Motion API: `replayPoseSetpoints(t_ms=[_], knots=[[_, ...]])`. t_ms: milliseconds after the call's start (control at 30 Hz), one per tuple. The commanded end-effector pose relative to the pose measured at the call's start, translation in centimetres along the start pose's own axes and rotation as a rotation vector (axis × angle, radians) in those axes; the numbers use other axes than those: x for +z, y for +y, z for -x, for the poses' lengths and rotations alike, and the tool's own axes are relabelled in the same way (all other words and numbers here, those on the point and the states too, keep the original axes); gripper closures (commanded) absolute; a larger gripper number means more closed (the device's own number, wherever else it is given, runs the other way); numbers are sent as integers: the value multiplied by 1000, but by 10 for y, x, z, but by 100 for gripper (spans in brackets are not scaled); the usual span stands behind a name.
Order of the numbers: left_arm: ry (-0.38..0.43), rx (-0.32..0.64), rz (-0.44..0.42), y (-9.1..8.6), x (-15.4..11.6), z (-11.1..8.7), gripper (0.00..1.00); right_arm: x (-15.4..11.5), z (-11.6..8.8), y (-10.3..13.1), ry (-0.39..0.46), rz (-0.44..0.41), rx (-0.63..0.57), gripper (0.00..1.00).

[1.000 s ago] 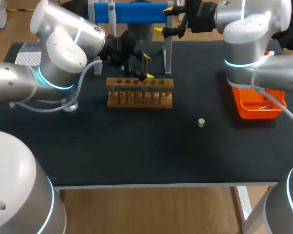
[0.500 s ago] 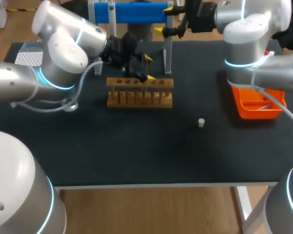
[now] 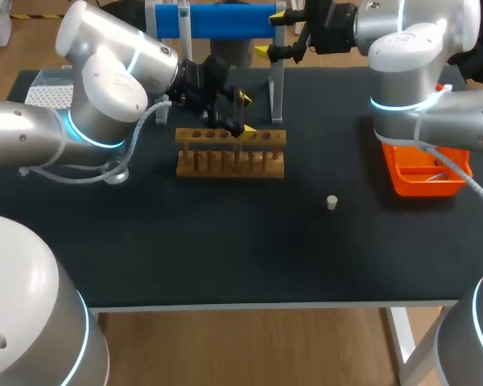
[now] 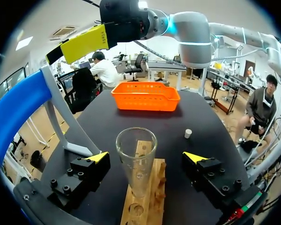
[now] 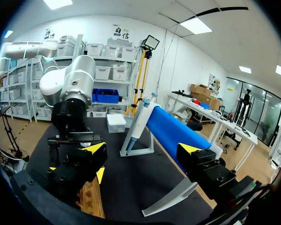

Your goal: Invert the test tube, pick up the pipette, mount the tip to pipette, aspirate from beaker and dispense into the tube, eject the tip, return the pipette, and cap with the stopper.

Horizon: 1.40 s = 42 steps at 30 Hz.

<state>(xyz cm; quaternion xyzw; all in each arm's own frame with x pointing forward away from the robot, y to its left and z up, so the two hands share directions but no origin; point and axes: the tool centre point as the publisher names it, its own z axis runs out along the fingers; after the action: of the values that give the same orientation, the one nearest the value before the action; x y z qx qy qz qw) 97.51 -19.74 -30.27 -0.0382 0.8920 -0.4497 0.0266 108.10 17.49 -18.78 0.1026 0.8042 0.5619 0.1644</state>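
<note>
- Left hand (image 4: 145,157): fingers spread, either side of the test tube, touching nothing.
- Test tube (image 4: 136,164): between those fingers, upright, mouth up in the wooden rack (image 4: 150,206), apparently ready for filling.
- Stopper (image 4: 188,133): ahead on the worktop (image 4: 107,122), well apart, for the capping step.
- Right hand (image 5: 143,150): spread, empty; pipette (image 5: 139,123) hangs ahead on the blue stand (image 5: 173,133).

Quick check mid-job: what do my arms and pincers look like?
The left arm and right arm are glossy silver-white, rounded, with glowing cyan rings and pale cables alongside. The left pincer and right pincer are black, bolted blocks with yellow wedge tips.
</note>
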Motion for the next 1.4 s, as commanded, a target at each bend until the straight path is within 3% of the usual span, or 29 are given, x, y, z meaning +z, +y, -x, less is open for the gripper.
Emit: replayPoseSetpoints(t_ms=[33, 1400], knots=[[-12, -4, 8, 0, 2, -1, 0, -1, 1, 0, 2, 0, 0, 0], [-24, -19, 10, 2, 0, 0, 0, -1, 1, 0, 2, 0, 0, 0]])
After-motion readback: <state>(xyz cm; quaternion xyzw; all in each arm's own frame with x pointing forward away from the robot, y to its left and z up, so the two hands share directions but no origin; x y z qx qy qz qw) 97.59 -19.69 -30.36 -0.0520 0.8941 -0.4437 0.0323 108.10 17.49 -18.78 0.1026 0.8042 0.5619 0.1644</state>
